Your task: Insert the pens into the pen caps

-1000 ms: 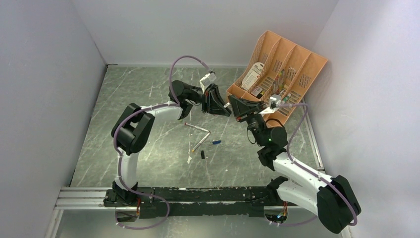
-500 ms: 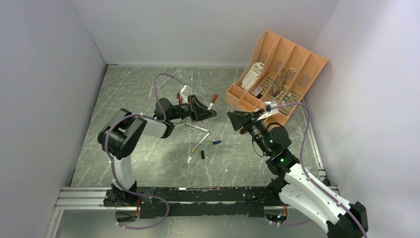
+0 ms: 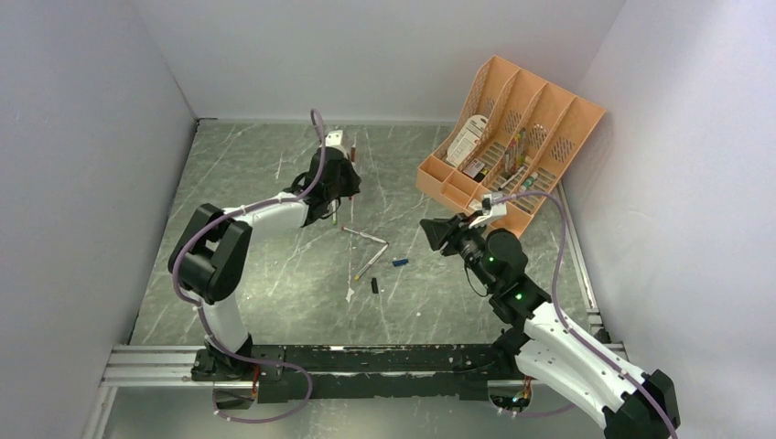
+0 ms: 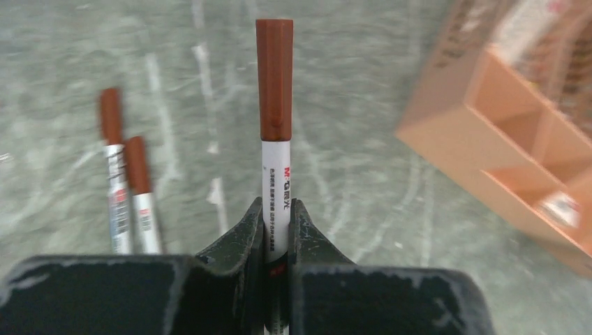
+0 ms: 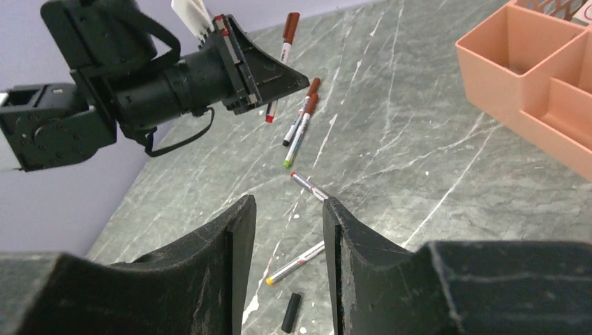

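Observation:
My left gripper [image 4: 277,204] is shut on a white pen [image 4: 277,174] with a red-brown cap [image 4: 274,77] on its far end, held above the table; it shows at the back middle in the top view [image 3: 340,178]. Two more capped pens [image 4: 115,188] lie on the table beyond it. My right gripper [image 5: 288,202] is open and empty, above the loose items [image 3: 435,230]. Below it lie an uncapped pen [image 5: 311,187], a pen with an orange end [image 5: 297,264] and a black cap [image 5: 291,312]. A blue cap [image 3: 400,262] lies nearby.
An orange slotted organizer tray [image 3: 512,137] leans at the back right corner, holding cards and pens; its open compartments show at the right in the right wrist view [image 5: 530,77]. Grey walls close in the table on three sides.
The two grippers were together at the centre a second ago. My left arm has swung left and back with the capped pen. My right gripper has drawn back toward me, empty.

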You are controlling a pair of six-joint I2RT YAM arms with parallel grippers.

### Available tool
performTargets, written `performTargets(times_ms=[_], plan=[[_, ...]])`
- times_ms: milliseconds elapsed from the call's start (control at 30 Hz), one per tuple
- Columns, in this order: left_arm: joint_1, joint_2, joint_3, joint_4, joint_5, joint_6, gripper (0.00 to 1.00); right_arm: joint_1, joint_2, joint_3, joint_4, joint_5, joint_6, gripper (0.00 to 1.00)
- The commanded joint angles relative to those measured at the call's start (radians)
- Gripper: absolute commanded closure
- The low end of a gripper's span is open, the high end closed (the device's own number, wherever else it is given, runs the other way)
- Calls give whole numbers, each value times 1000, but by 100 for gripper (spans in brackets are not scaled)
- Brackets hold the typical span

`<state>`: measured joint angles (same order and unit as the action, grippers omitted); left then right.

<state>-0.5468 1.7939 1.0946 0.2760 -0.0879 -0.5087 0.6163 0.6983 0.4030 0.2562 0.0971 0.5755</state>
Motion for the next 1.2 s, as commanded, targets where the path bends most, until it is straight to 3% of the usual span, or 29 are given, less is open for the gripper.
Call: performTargets(times_ms=[0, 433, 500, 667, 767, 900, 1000, 1167], plan=[[-15, 69, 77, -304, -278, 21, 93, -3, 13, -3, 4, -16, 7, 60], [-14, 207, 104, -307, -253, 35, 92, -4, 8, -21, -15, -22, 6, 60], [-13, 221, 117, -318, -259, 43, 86, -4, 7, -25, -17, -23, 9, 60], [-13, 232, 128, -340, -256, 47, 59, -3, 10, -34, -18, -22, 7, 60], [-13, 206, 114, -328, -256, 51, 55, -3, 31, -33, -17, -24, 1, 60], [-14, 140, 116, -339, -245, 64, 53, -3, 115, -12, -18, -44, -23, 57], [-24, 66, 108, -323, -224, 79, 50, -2, 280, 69, -88, -52, -70, 57], [-51, -86, 52, -233, -122, 214, 45, 46, 529, 180, -62, -92, -137, 72]])
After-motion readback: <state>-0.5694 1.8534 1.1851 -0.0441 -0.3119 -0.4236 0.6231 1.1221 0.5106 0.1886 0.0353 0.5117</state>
